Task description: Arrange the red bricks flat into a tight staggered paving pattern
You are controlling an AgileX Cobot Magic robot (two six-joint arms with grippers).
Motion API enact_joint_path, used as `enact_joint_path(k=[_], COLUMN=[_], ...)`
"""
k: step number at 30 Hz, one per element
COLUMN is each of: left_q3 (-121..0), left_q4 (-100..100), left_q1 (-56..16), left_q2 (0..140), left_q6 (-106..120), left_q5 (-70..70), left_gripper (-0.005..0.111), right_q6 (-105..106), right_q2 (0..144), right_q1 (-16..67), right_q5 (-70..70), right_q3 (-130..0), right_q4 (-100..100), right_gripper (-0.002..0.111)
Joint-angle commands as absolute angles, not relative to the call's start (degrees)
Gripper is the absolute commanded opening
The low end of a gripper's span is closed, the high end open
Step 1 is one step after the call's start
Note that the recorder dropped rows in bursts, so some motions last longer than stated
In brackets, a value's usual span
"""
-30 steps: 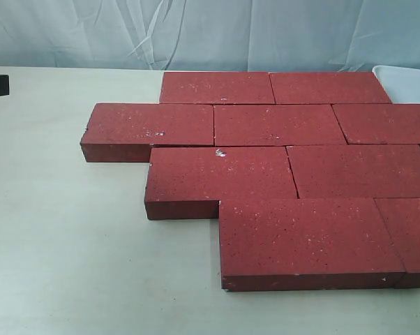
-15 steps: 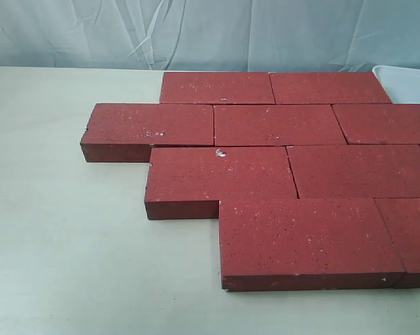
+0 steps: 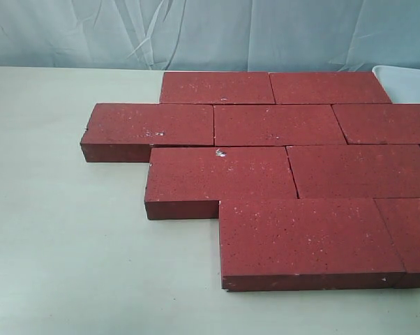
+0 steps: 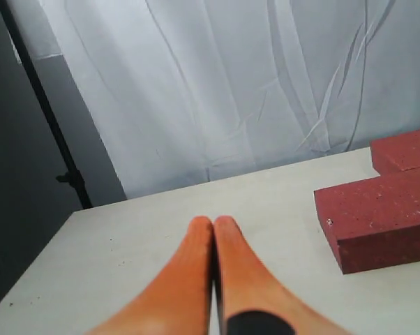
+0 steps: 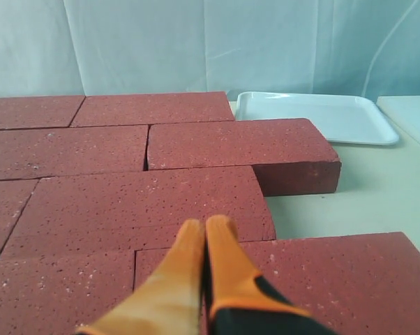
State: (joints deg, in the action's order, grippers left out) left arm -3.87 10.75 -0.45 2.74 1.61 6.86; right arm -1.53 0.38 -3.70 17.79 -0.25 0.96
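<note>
Several dark-red speckled bricks (image 3: 280,125) lie flat on the table in four staggered rows, edges touching. The front row's brick (image 3: 304,237) is nearest the camera. Neither gripper shows in the exterior view. In the left wrist view my left gripper (image 4: 213,222) is shut and empty over bare table, with a brick end (image 4: 381,216) off to one side. In the right wrist view my right gripper (image 5: 205,225) is shut and empty, hovering over the bricks (image 5: 140,202).
A white tray (image 5: 315,115) sits just past the bricks; its corner (image 3: 405,80) shows at the exterior view's right edge. A pale curtain hangs behind the table. A black stand (image 4: 49,125) is beyond the table edge in the left wrist view.
A dark shape at the far left edge of the exterior view one second ago has gone out of view. The bricks have not moved.
</note>
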Motion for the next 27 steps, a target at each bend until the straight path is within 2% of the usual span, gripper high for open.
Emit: enact_joint_path(k=[1,13,27], left_q3=[-0.3,0.0,0.0], left_q4=[7.7,4.5,3.0], left_q1=[0.0,1.2,1.2], left_q2=[0.0,0.0,0.0], left_q6=[1.6,0.0,0.0], left_q5=[6.8,13.1,13.3], left_gripper=[0.0,0.0,0.0], right_q6=[-1.7,-1.7,-1.7], right_q2=[0.0,0.0,0.0], right_q1=[-3.9,-3.9,-3.9], right_q5=[17.4,17.4,17.4], right_q3=[0.0,0.0,0.0], right_q4=[0.9,0.9,0.8], right_gripper=[-0.001,-0.001,-0.001])
